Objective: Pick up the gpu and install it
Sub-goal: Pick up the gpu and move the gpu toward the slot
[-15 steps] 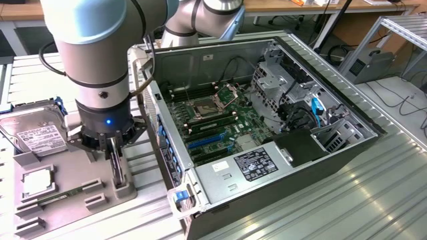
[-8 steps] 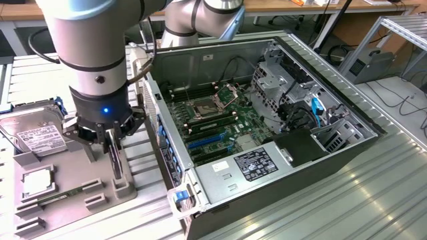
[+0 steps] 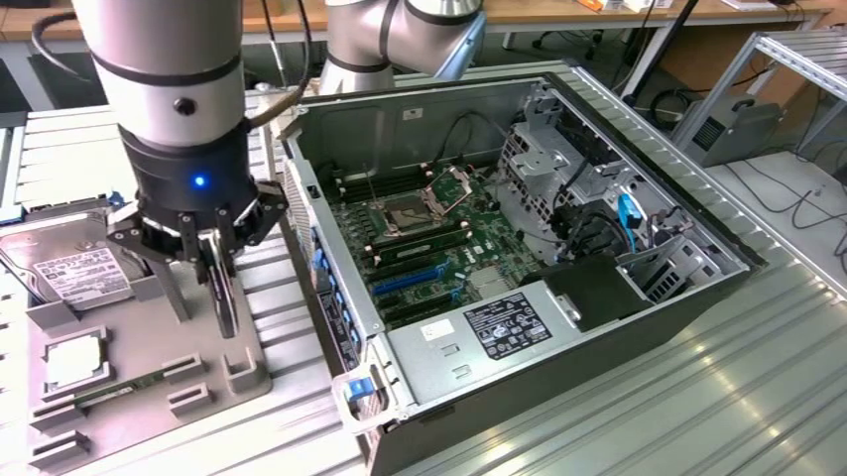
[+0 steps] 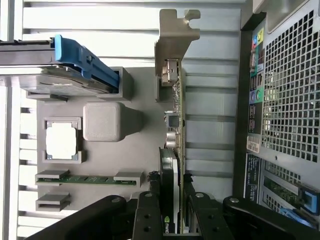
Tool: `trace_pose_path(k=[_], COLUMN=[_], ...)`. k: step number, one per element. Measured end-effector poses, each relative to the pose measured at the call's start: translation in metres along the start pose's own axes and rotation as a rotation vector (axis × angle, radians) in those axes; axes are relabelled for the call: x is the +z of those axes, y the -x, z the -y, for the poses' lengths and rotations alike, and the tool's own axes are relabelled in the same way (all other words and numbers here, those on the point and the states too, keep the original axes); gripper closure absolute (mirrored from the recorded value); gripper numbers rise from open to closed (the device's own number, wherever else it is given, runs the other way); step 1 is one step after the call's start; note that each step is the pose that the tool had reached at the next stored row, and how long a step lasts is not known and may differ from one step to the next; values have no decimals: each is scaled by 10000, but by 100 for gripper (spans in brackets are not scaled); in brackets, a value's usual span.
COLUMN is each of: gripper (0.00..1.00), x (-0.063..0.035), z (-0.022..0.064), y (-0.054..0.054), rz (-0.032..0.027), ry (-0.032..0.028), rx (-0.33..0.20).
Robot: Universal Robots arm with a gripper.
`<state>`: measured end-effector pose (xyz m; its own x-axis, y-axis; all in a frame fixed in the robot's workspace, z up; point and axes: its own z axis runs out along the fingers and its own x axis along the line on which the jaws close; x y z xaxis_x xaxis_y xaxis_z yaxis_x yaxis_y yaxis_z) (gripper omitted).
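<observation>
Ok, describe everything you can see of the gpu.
The gpu is a thin card seen edge-on: black cooler, green board edge with small metal ports, and a silvery bent end bracket. It stands on edge, gripped on both faces by the tool, over the gray parts fixture beside the open computer case. Whether it touches the fixture cannot be told.

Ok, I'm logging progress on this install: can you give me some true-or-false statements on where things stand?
1. The pincer is closed on the gpu. True.
2. The case lies open, with the motherboard exposed. True.
3. The gpu sits in a motherboard slot. False: it is outside the case, over the grey tray.
4. A drive is mounted on the motherboard. False: the hard drive rests on the tray.
</observation>
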<state>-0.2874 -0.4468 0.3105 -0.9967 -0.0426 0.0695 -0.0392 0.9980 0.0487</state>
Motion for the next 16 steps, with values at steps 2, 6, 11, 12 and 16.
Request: trace_pose_path(k=[2, 6, 11, 12, 16], gripper=[73, 73, 73, 73, 73], x=[-97, -287, -543, -592, -789], z=[-5, -12, -19, -20, -23], y=[7, 46, 159, 186, 324], rz=[1, 0, 0, 0, -1], ry=[1, 0, 0, 0, 0], rx=[1, 2, 2, 2, 2])
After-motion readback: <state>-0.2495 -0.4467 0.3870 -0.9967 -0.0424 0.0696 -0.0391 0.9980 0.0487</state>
